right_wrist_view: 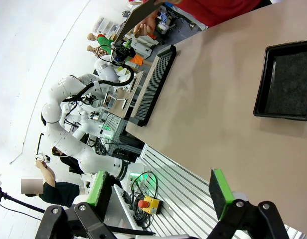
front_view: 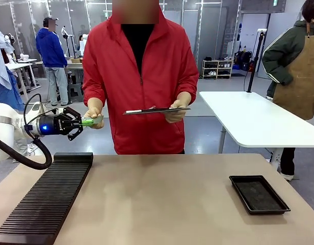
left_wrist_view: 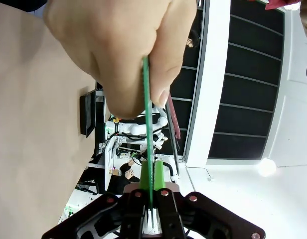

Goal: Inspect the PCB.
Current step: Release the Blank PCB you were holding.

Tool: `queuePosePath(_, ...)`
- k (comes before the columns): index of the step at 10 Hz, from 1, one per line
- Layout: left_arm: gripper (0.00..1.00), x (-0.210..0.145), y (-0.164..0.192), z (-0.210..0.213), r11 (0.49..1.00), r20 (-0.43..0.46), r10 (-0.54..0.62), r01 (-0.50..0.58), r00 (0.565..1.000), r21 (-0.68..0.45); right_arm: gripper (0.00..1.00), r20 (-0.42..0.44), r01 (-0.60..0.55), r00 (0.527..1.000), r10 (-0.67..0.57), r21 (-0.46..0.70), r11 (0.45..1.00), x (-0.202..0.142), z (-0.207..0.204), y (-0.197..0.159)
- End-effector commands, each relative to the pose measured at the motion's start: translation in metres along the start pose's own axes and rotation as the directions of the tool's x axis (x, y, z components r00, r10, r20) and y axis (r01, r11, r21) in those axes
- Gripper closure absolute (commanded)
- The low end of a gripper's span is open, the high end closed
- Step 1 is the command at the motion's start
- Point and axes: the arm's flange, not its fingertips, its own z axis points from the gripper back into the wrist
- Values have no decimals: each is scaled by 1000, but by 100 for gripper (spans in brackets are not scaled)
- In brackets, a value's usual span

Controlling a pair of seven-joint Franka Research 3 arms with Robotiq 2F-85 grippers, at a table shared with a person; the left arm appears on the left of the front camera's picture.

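The PCB [front_view: 92, 121] is a thin green board held above the table's far left edge, edge-on in the left wrist view [left_wrist_view: 147, 129]. My left gripper [front_view: 80, 123] [left_wrist_view: 150, 193] is shut on its near end. The person's hand [front_view: 94, 113] [left_wrist_view: 113, 50] pinches its far end. The person's other hand holds a grey clipboard [front_view: 157, 109] level at chest height. In the right wrist view, my right gripper [right_wrist_view: 158, 193] stands open with nothing between its green pads, off the table's near edge.
A black slotted rack [front_view: 50, 196] [right_wrist_view: 153, 82] lies along the table's left side. A shallow black tray [front_view: 259, 194] [right_wrist_view: 285, 82] sits at the right. A white table [front_view: 254, 120] stands behind, with a bystander beside it.
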Motion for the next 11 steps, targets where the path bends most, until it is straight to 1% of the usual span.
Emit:
queuePosePath(1, 97, 0, -1, 0, 1000, 0, 10, -10, 1000, 0, 0, 10, -12, 1000, 12, 11, 1000, 1, 1, 1)
queuePosePath(2, 97, 0, -1, 0, 1000, 0, 10, -10, 1000, 0, 0, 10, -12, 1000, 12, 11, 1000, 1, 1, 1)
queuePosePath(3, 81, 0, 0, 0, 1000, 0, 0, 0, 1000, 0, 0, 10, -12, 1000, 12, 11, 1000, 1, 1, 1)
queuePosePath(4, 74, -2, -1, 0, 1000, -26, 7, -7, 1000, -3, 0, 10, -12, 1000, 12, 11, 1000, 1, 1, 1)
queuePosePath(5, 62, -2, -1, 0, 1000, -23, 2, -2, 1000, -5, 0, 10, -12, 1000, 12, 11, 1000, 1, 1, 1)
queuePosePath(6, 55, -2, 0, -1, 1000, -26, 2, -2, 1000, -6, 0, 10, -12, 1000, 12, 11, 1000, 1, 1, 1)
queuePosePath(7, 42, -3, 0, -1, 1000, -34, 1, -1, 999, 1, 0, 10, -12, 1000, 12, 11, 1000, 1, 1, 1)
queuePosePath(8, 35, -3, 0, -1, 1000, -35, 0, 0, 999, 0, 0, 10, -12, 1000, 12, 11, 1000, 1, 1, 1)
queuePosePath(9, 23, -4, 0, -1, 1000, -37, 2, -1, 999, 2, 0, 10, -12, 1000, 12, 11, 1000, 1, 1, 1)
queuePosePath(10, 16, -3, 1, -2, 1000, -36, 2, -2, 999, 2, 0, 10, -12, 1000, 12, 11, 1000, 1, 1, 1)
queuePosePath(11, 4, -4, 0, -2, 1000, -37, 2, -2, 999, 1, 0, 10, -12, 1000, 12, 11, 1000, 1, 1, 1)
